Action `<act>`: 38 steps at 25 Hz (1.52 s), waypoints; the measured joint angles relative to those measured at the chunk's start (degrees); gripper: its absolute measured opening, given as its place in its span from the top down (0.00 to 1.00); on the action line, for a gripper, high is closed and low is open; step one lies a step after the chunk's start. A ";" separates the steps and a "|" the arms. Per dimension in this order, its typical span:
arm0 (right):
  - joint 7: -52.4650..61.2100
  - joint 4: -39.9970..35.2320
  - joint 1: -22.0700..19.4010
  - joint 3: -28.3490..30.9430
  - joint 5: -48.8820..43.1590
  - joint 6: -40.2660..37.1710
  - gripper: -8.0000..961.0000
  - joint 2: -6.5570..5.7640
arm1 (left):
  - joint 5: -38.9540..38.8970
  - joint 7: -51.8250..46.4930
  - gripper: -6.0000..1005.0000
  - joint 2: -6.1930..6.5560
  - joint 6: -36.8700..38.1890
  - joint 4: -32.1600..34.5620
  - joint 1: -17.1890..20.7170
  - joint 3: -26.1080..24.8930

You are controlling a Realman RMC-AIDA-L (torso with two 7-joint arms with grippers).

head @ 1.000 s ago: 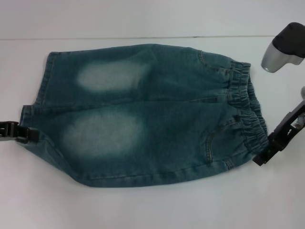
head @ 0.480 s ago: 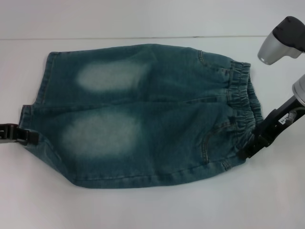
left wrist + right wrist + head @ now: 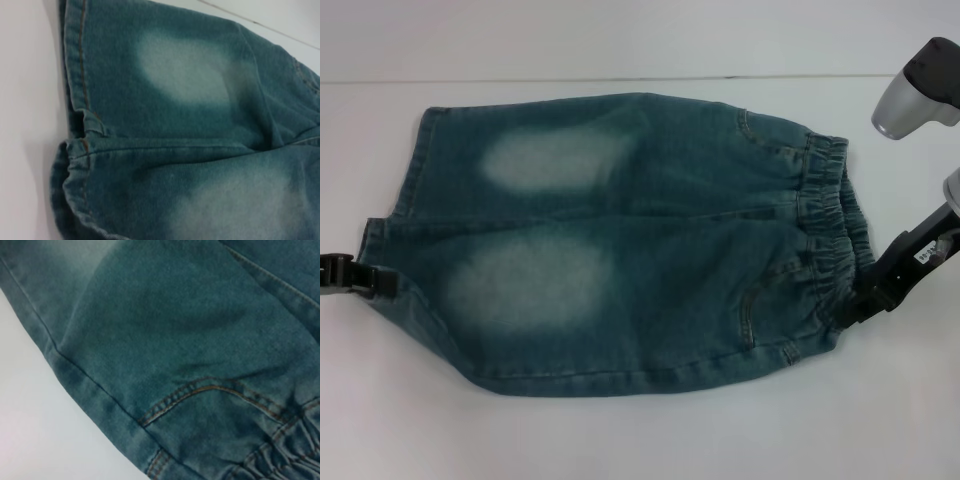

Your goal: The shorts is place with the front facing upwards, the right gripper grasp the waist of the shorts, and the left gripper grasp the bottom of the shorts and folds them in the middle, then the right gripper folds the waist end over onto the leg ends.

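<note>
Blue denim shorts (image 3: 640, 240) lie flat on the white table, front up, with the elastic waist (image 3: 830, 215) to the right and the leg ends (image 3: 410, 190) to the left. My left gripper (image 3: 380, 283) sits at the hem of the near leg, shut on the fabric edge. My right gripper (image 3: 850, 305) is at the near corner of the waist, closing on the gathered band. The left wrist view shows both leg hems (image 3: 80, 100), the near one curled up. A pocket seam (image 3: 200, 390) and the elastic gathers (image 3: 285, 450) fill the right wrist view. Neither wrist view shows fingers.
The white table (image 3: 640, 440) extends around the shorts on all sides, and its far edge (image 3: 620, 78) runs behind them. A grey and black part of the right arm (image 3: 920, 90) hangs above the table at the far right.
My right gripper moved in from beside the waist onto its near corner, and the band there has bunched. The near side seam shifted slightly. The left gripper has stayed at the hem.
</note>
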 joint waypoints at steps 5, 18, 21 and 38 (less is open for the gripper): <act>-0.15 -0.03 -0.31 0.24 0.18 0.05 0.61 -0.27 | -0.35 0.00 0.96 0.19 0.15 0.00 0.00 -0.13; -4.53 -0.08 -3.27 12.73 6.22 -1.64 0.96 -2.05 | -1.35 0.05 0.96 0.81 0.08 -0.01 -0.30 -2.53; -6.48 0.93 -6.08 16.29 14.00 -1.49 0.96 -3.15 | -3.06 0.44 0.96 0.86 -0.78 -0.01 -0.08 -2.62; -26.85 18.39 -14.02 22.50 41.41 27.13 0.96 -1.15 | -9.91 3.29 0.95 -0.25 -19.69 -2.34 -1.22 -2.60</act>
